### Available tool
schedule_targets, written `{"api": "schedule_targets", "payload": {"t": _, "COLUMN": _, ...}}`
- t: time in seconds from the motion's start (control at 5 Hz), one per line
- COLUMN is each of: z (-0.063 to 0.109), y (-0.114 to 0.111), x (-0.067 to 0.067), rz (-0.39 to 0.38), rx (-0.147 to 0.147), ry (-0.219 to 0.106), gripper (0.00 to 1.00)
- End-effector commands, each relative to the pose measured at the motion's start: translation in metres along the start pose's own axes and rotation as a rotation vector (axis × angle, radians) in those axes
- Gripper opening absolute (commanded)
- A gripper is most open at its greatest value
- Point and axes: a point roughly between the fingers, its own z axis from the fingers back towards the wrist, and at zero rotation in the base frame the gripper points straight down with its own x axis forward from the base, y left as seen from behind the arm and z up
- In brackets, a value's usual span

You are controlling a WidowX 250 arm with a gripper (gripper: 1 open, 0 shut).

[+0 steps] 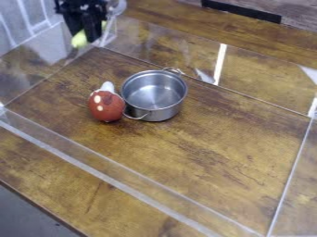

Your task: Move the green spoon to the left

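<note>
Yellow-green, thick-handled spoon (pixel 80 39) hung from your black pincer (pixel 83 28), which was clenched on it at the far left corner of the clear-walled tray; you could see only its lower end poking out beneath the jaws, above the brown wooden tabletop (pixel 210 157). Well away from the pincer, nearer the camera and to its right, sat the round steel pot (pixel 154 94), with the red ball-shaped object (pixel 109 106) touching its left side.

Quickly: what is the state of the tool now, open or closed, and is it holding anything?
Tool: closed on the green spoon, held above the table near the top left corner.
</note>
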Motion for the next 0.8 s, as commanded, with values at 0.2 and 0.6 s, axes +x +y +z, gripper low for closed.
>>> {"api": "schedule_targets", "payload": {"t": 0.2, "z": 0.009, "y": 0.026, "x": 0.008, "rz": 0.044, "rx": -0.013, "ry": -0.051, "gripper": 0.00}}
{"api": "schedule_targets", "payload": {"t": 0.6, "z": -0.009, "y": 0.046, "x": 0.011, "rz": 0.065, "rx": -0.050, "ry": -0.033, "gripper": 0.00}}
